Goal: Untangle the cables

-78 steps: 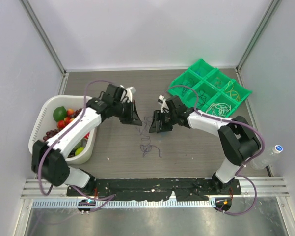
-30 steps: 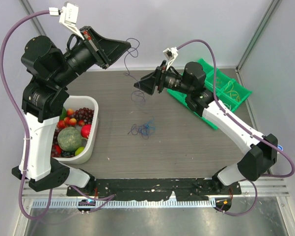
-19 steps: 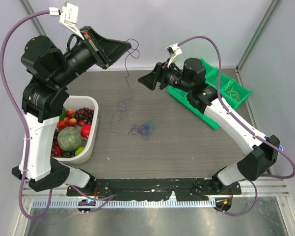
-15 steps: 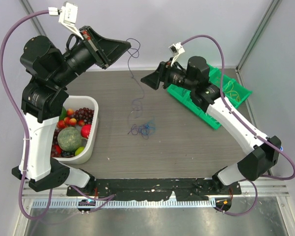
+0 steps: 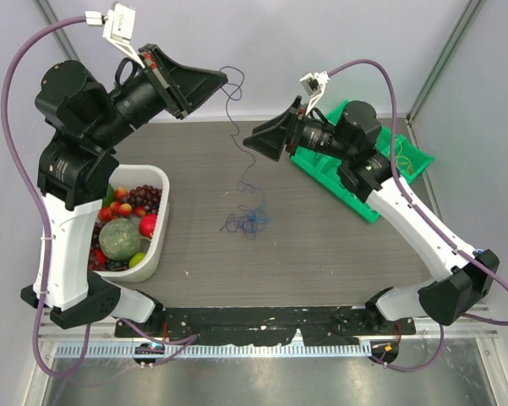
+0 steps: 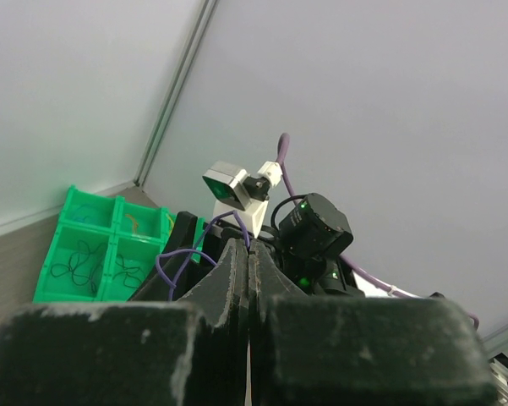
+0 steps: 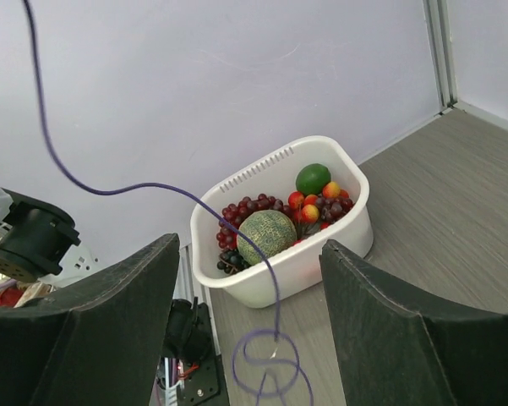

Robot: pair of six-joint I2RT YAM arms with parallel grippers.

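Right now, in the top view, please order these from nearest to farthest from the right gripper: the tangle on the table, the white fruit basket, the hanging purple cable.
From the right gripper:
1. hanging purple cable, just to its left.
2. cable tangle, on the table, in the middle.
3. white fruit basket, at the far left.

a basket (image 5: 163, 228) of fruit (image 5: 118, 238) stands on the table's (image 5: 321, 245) left side; a divided tray (image 5: 418, 156) lies at the far right. between them, mid-table, lies a tangle of cables (image 5: 247, 222). one strand (image 7: 275, 313) rises from it to the left gripper (image 5: 222, 81), passing just left of the right gripper (image 5: 252, 142).
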